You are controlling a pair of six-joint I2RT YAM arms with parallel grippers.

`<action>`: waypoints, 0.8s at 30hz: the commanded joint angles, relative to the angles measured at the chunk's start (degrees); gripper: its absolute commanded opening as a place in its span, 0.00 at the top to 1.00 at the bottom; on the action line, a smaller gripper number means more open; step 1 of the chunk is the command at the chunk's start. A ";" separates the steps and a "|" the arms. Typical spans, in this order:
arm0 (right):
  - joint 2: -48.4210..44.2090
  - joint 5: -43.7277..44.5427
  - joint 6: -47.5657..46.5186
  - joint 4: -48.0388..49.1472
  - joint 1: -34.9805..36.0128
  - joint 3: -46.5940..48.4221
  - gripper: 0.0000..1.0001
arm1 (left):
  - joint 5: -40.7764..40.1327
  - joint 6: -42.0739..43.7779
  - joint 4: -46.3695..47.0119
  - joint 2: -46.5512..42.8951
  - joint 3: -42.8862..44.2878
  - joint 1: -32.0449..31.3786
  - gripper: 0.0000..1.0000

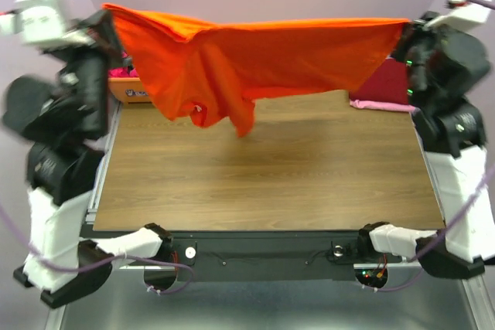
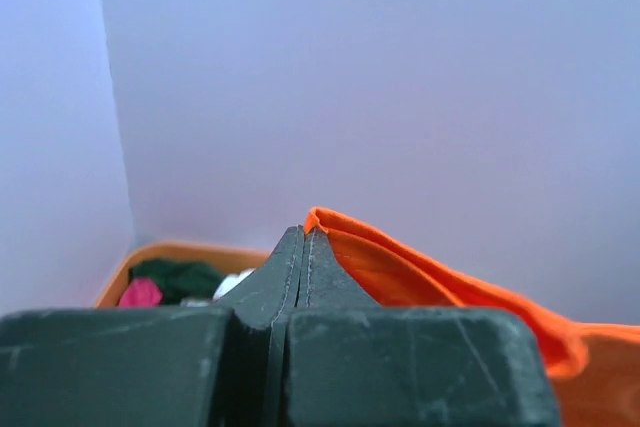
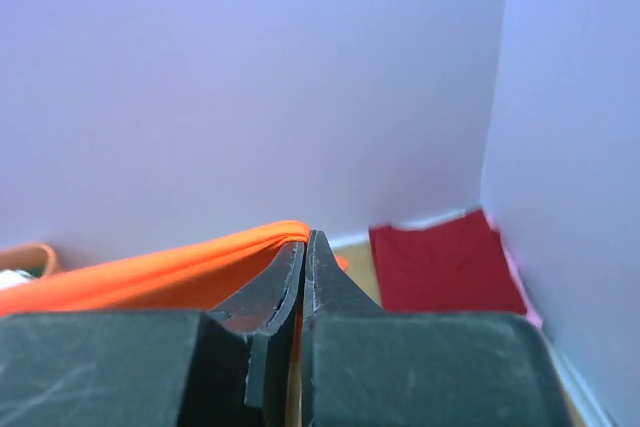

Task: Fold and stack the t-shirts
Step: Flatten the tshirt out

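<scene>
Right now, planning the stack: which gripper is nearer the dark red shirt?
Right. The right gripper, shut on a corner of the orange shirt, hangs close by the dark red shirt; the left gripper grips the opposite corner, across the table.

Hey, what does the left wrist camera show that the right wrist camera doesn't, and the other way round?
Only the left wrist view clearly shows dark green cloth and magenta cloth lying in the orange tub at lower left, plus the left pincer. Only the right wrist view shows a dark red t-shirt lying flat near the corner of the walls, plus the right pincer. Both show the orange t-shirt clamped in a shut pincer, with plain pale walls behind.
</scene>
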 commanded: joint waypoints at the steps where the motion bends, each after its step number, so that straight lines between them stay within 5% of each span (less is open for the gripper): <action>1: -5.34 -2.04 -6.51 -0.28 -0.12 4.25 0.99 | 6.01 -0.34 6.68 -6.85 2.30 0.30 1.00; 9: -15.63 -13.14 -10.73 -0.37 -0.12 4.17 0.99 | 15.25 -5.00 4.57 -12.94 3.70 0.22 1.00; 17: -18.36 -17.44 -12.41 -0.46 -0.12 -3.37 0.99 | 9.73 -3.08 -0.53 -10.83 0.72 0.22 1.00; 24: -12.93 -16.48 -11.35 -0.28 -0.11 -13.84 0.99 | 2.17 0.44 5.26 -6.44 -21.56 0.48 1.00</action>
